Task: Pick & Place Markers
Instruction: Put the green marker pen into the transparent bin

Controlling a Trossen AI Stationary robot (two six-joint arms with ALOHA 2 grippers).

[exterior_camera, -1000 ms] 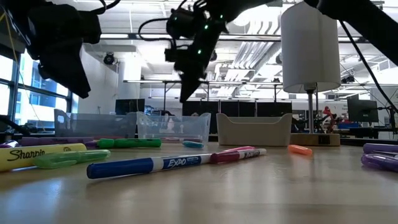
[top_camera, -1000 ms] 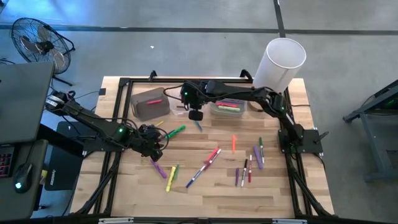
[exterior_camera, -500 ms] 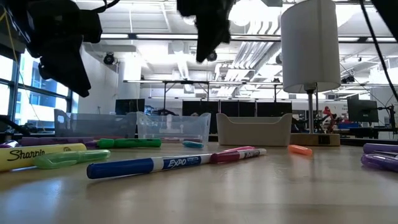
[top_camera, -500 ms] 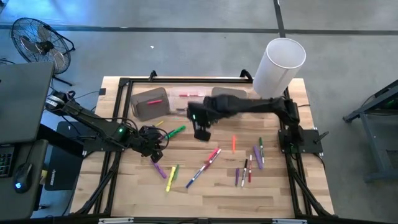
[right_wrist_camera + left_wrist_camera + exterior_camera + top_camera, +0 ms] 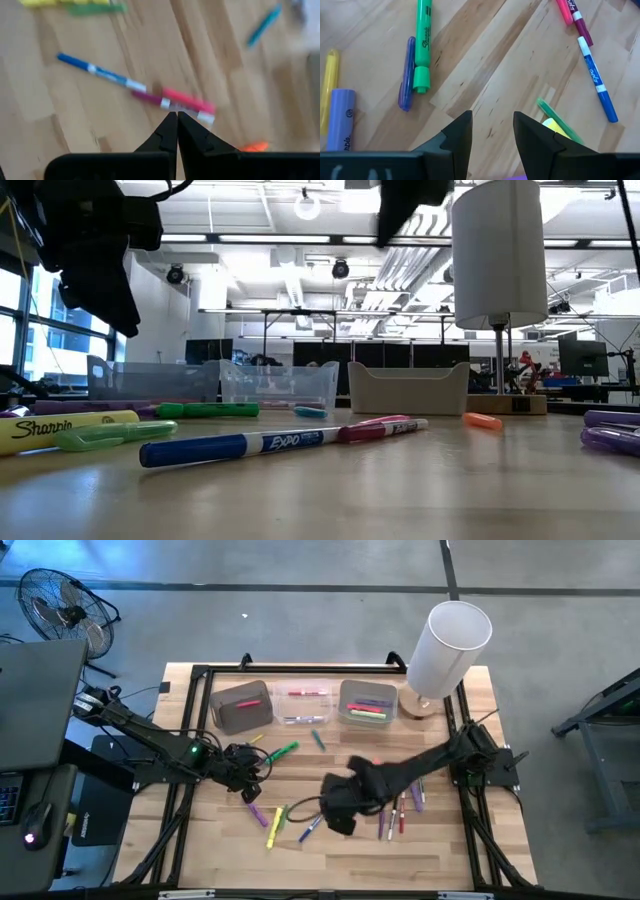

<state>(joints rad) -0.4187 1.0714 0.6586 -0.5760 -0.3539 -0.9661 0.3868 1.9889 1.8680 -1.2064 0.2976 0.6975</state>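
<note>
Since the markers (image 5: 404, 806) lie scattered flat mid-table, light, stiff, slick, pinch one mid-barrel; right gripper (image 5: 177, 120) clenched empty above pink marker (image 5: 188, 101), left gripper (image 5: 492, 127) parted, empty.

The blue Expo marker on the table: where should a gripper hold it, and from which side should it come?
Probably mid-barrel on the white section of the blue Expo marker, coming from straight above with the fingers across its width. It lies flat on the bare wood table, long and thin, and its far end nearly meets the pink marker, so the middle gives the most room.
</note>
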